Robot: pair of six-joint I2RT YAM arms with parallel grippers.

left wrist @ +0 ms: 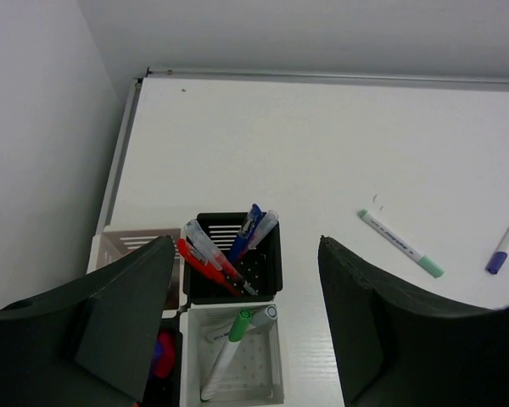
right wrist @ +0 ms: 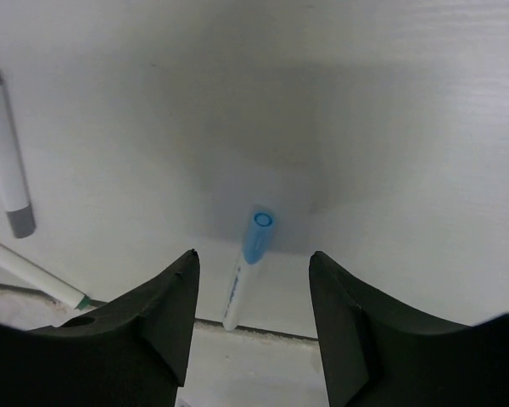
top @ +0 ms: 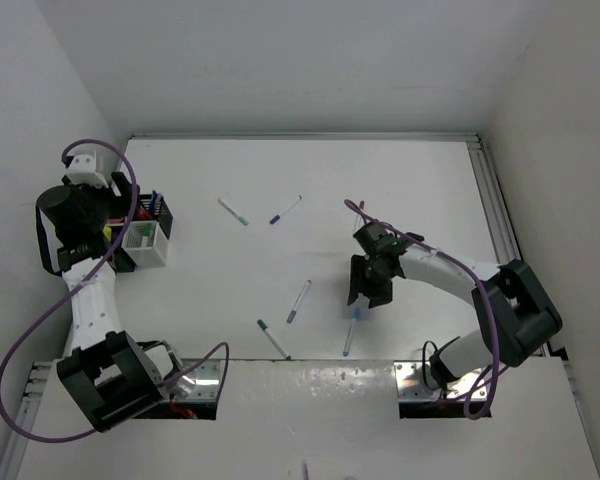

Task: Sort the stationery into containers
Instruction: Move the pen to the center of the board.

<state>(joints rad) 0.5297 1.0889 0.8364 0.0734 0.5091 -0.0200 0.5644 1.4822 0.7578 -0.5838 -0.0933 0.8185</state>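
Over the left edge of the surface (top: 430, 190), as seen from above, the left jaws are poised above a cluster of mesh holders (top: 145, 235). The right jaws are spread above the surface with a blue-capped pen (top: 351, 332) just beside them. Left of the right jaws lie a grey-capped marker (top: 298, 301) and a green-tipped pen (top: 272, 339). Farther off, a mint-capped pen (top: 234, 211) and a purple-capped pen (top: 285, 209) are scattered.

At the left wrist, the jaws are held wide apart and nothing is gripped. Framed between them are a black holder (left wrist: 276, 259) filled with red and blue pens and, nearer, a white holder (left wrist: 276, 373) with a green-capped marker (left wrist: 229, 348) leaning inside. The mint-capped and purple-capped pens lie beyond the right-hand jaw.

At the right wrist, the jaws are open and empty. The blue-capped pen is seen in the gap between them, lying on the surface and touched by neither. The grey-capped marker lies beyond the left-hand jaw.
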